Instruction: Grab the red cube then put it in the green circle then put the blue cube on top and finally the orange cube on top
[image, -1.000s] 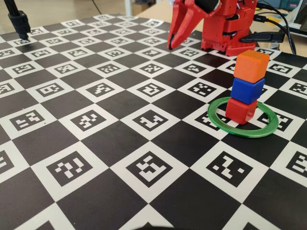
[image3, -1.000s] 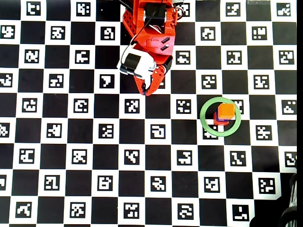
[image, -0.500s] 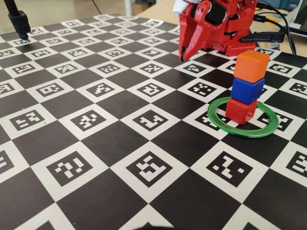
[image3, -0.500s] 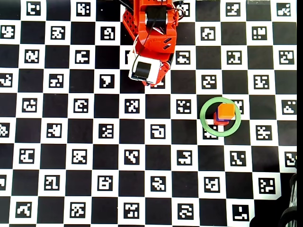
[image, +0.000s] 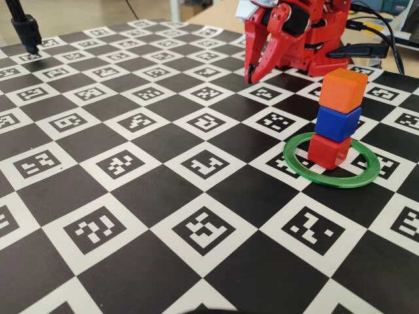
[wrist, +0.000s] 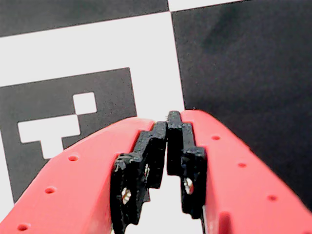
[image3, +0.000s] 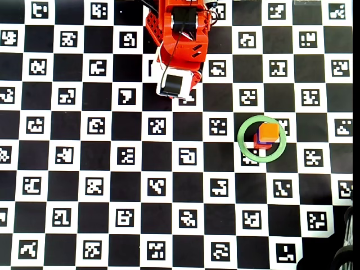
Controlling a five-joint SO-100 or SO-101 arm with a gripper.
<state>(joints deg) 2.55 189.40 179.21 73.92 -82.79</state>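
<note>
A stack of three cubes stands inside the green circle (image: 298, 168) (image3: 242, 144). The red cube (image: 328, 150) is at the bottom, the blue cube (image: 338, 122) sits on it, and the orange cube (image: 343, 89) (image3: 268, 131) is on top. From overhead, only slivers of the red cube (image3: 257, 144) show under the orange one. My gripper (image: 249, 78) (wrist: 168, 117) is shut and empty, folded back by the arm's base, pointing down at the board, well away from the stack. In the overhead view the fingertips are hidden under the wrist.
The checkerboard mat (image: 131, 183) of black squares and marker tiles covers the table. The red arm base (image: 314, 46) (image3: 180, 22) stands at the far edge, with cables (image: 373, 39) behind it. A black stand (image: 25, 29) rises at the far left.
The arm has folded back toward its base, and the gripper has tucked in under the wrist. The cube stack has not moved.
</note>
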